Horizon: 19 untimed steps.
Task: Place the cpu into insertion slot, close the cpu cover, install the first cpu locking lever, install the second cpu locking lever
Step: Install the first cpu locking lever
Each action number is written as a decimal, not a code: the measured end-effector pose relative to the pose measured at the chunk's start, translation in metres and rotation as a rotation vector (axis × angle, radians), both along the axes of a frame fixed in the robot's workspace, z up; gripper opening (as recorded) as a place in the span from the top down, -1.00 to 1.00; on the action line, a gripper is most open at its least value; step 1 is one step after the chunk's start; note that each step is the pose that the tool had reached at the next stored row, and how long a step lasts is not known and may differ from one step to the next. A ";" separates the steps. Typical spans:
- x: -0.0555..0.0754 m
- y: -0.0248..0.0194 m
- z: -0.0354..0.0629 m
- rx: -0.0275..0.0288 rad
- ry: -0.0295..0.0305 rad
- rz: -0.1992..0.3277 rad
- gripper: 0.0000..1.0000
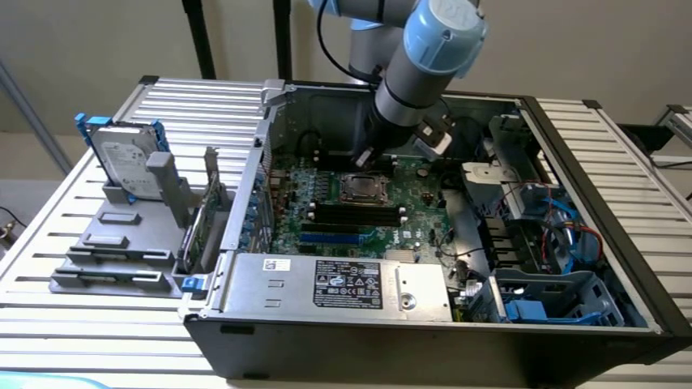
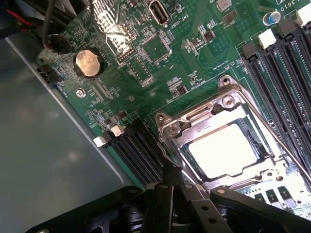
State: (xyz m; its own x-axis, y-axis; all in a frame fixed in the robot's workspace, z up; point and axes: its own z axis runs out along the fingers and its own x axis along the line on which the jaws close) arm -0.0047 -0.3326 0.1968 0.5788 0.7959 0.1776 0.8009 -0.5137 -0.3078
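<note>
Silver cpu sits flat in insertion slot, cpu cover down around it. Blue-grey arm leans down into open computer case from the back. Gripper fingers pressed together, holding nothing, tip low, just beside cover edge, above green board.

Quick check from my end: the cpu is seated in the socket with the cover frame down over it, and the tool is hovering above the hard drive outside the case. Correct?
Not quite. The cpu sits under the cpu cover, but the tool is inside the case, at the socket's edge, not above the hard drive. The wrist view shows it.
</note>
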 end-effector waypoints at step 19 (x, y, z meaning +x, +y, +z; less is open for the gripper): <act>0.007 -0.0031 -0.0034 0.0002 0.0000 0.013 0.79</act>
State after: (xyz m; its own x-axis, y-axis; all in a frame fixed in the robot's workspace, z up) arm 0.0019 -0.3357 0.1934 0.5686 0.8032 0.1778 0.8073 -0.5034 -0.3079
